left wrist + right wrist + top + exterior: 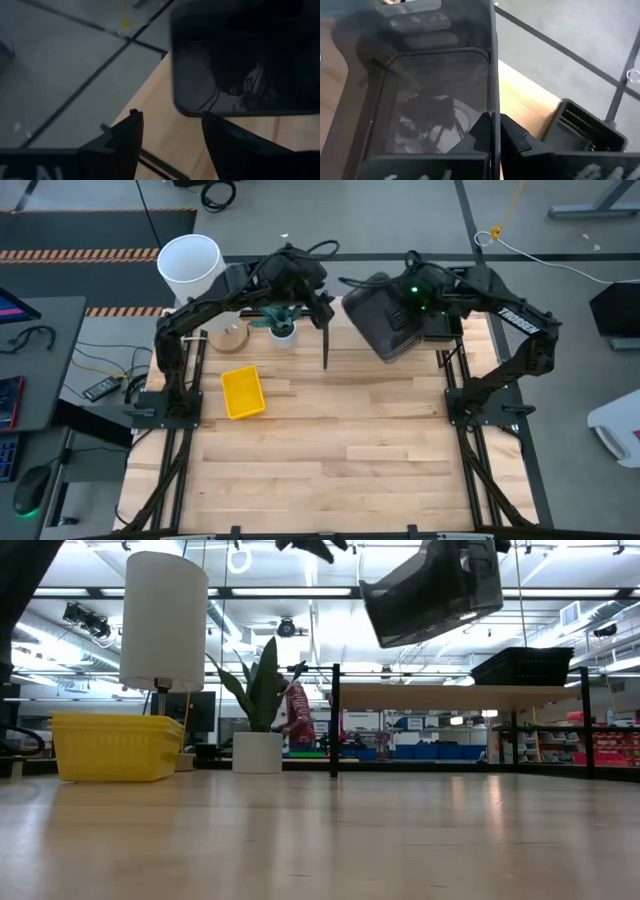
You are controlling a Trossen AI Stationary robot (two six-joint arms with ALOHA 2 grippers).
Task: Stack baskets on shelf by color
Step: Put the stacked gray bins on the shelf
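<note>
My right gripper (pixel 493 124) is shut on a smooth grey basket (pixel 378 318), which is high above the shelf (pixel 455 696) in the low view and tilted (pixel 432 588). A black mesh basket (pixel 530 665) stands on the shelf board, and in the right wrist view (pixel 584 131) it lies past the grey one. A yellow basket (pixel 243 392) rests on the tabletop at the left. My left gripper (pixel 172 142) is open and raised, close to the left of the grey basket (pixel 240 60), touching nothing. My right gripper holds the grey basket by one side wall at its rim (pixel 492 80). One finger is inside the basket and one outside, pinching the wall. The basket is lifted clear of shelf and table, tilted, with its hollow (pixel 430 115) facing the wrist camera.
A white cylinder (pixel 190 265) stands at the table's far left, and a small potted plant (pixel 283 330) stands beside it under the left arm. The shelf's black posts (pixel 327 345) rise near the middle far side. Bare tabletop (pixel 340 450) lies toward the near edge.
</note>
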